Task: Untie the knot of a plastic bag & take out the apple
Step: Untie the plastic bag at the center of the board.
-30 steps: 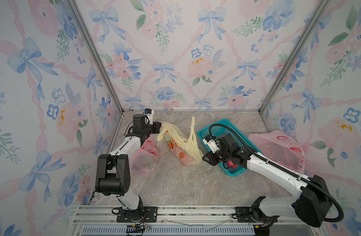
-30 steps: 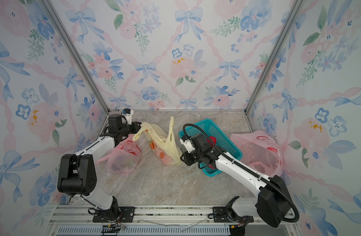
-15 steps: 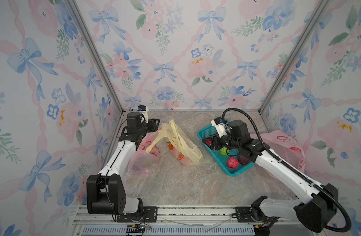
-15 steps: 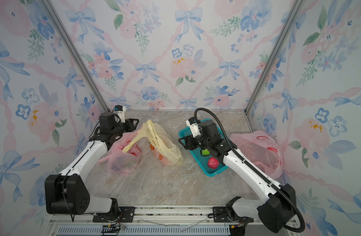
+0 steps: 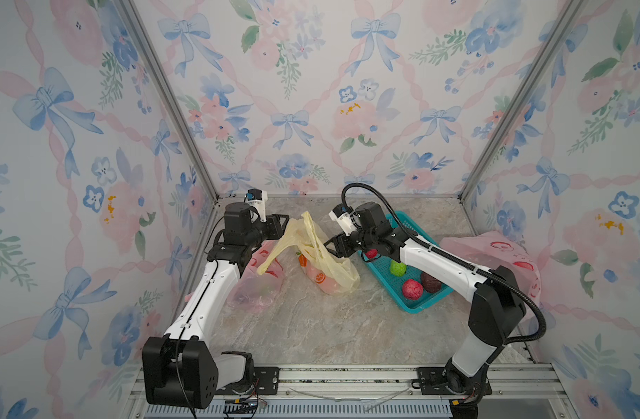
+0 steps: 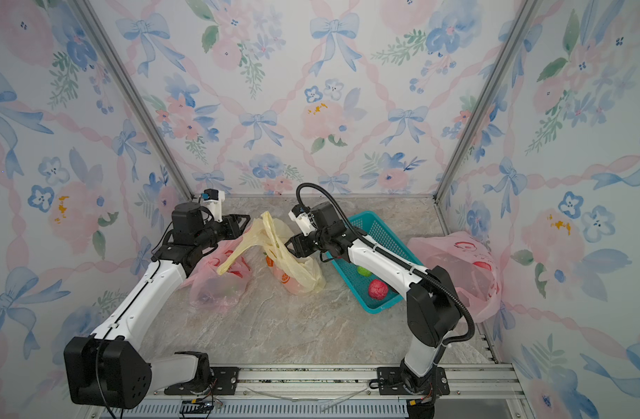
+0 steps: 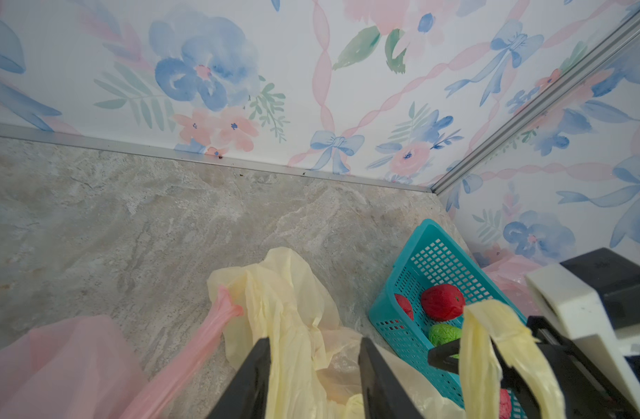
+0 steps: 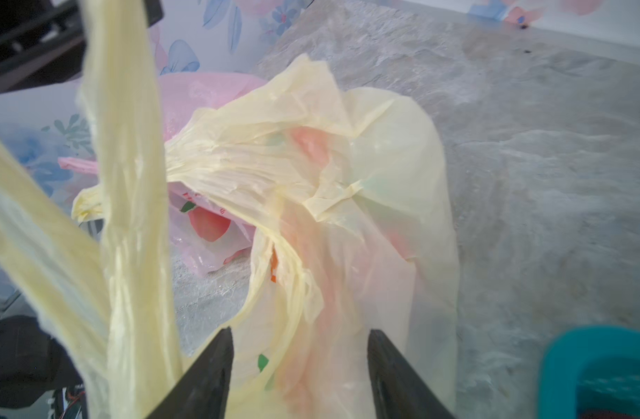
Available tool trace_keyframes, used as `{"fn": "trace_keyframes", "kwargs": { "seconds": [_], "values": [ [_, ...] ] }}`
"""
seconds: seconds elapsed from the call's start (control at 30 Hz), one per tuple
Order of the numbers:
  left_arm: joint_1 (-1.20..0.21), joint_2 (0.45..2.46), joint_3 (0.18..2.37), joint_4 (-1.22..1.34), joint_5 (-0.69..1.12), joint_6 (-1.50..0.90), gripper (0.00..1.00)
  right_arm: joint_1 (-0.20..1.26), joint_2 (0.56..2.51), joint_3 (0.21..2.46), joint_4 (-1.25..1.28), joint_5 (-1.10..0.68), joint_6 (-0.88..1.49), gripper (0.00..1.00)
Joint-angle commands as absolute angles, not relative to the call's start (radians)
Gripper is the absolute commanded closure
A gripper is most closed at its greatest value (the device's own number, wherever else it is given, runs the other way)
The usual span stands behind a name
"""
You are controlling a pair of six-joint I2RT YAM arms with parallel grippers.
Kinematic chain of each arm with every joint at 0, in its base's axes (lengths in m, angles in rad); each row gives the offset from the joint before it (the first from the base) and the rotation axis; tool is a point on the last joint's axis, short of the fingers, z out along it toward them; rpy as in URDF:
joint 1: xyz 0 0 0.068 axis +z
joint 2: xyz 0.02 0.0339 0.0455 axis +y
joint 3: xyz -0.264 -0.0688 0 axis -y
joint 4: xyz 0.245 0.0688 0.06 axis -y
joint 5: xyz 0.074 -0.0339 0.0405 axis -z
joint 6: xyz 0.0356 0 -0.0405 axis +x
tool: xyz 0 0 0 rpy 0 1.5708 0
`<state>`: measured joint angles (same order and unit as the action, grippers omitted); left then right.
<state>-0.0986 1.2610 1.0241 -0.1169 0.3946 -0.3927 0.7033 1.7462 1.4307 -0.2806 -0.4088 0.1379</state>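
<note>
The yellow bag [image 5: 329, 275] lay mid-counter [image 5: 311, 333], between the two arms. The right gripper [image 5: 332, 246] touched the bag's side, jaws released around loose film. Farther back, the left gripper [image 5: 286, 225] had its jaws released astride a raised handle.

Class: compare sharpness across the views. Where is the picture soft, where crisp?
Right wrist view: yellow bag soft, its near handles blurriest; left wrist view: teal basket and wallpaper crisp; both top views: sharp, evenly lit, no glare.
</note>
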Motion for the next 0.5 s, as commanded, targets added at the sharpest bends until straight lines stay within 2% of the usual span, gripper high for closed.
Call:
{"fn": "trace_keyframes", "kwargs": {
  "seconds": [0.0,0.17,0.47],
  "values": [
    [-0.130,1.249,1.001,-0.136,0.422,-0.416,0.58,0.757,1.743,1.468,-0.304,-0.567,0.057,0.44],
    [-0.184,1.236,1.008,-0.136,0.436,-0.435,0.59,0.841,1.716,1.417,-0.410,-0.578,-0.010,0.47],
    [-0.254,1.136,0.890,-0.135,0.476,-0.515,0.60,0.915,1.735,1.294,-0.398,-0.348,0.041,0.47]
  ]
}}
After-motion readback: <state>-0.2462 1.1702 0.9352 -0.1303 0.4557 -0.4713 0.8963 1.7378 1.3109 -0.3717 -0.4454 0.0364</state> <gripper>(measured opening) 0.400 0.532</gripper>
